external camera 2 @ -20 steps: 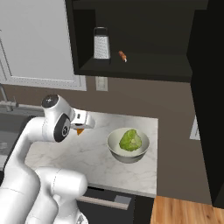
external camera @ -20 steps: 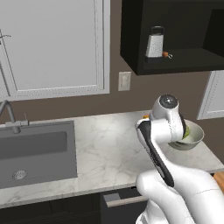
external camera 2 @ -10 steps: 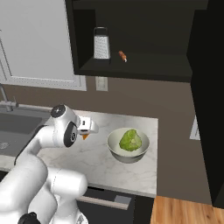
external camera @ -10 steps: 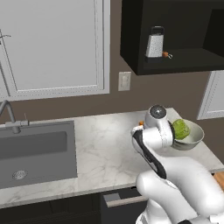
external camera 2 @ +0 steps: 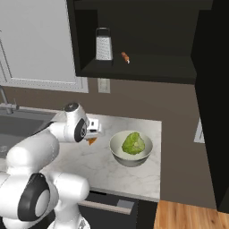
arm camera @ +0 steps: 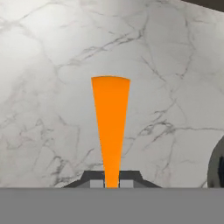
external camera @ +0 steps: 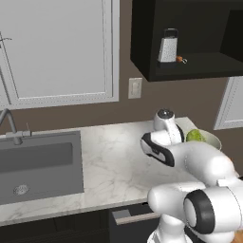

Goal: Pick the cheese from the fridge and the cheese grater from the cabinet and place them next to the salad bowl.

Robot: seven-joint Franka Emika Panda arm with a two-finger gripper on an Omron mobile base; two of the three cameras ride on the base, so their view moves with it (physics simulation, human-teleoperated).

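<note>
**Arm bent low over the marble surface, cheese in the closed gripper**

The white arm rises from the base, folds at its elbow and reaches down toward the marble surface (external camera 2: 134, 179), with the hand low and just to the left of the salad bowl (external camera 2: 131, 150) in the right base view. The wrist points downward and a little forward. The gripper (arm camera: 111, 183) is closed tight on the narrow end of the cheese (arm camera: 110, 127), an orange wedge that widens away from the fingertips. In the right base view a small orange corner of the cheese (external camera 2: 92, 141) shows under the hand, close above the surface and beside the bowl. I cannot tell if the cheese touches the marble.

The salad bowl stands on the right part of the surface with green leaves inside. The cheese grater (external camera 2: 103, 44) stands upright on the shelf of the dark cabinet (external camera 2: 134, 69) above, and a small orange-brown item (external camera 2: 125, 57) lies near it on the same shelf. The sink (external camera: 38, 166) is at the left side of the surface.

No writing or label can be read on any thing here.
</note>
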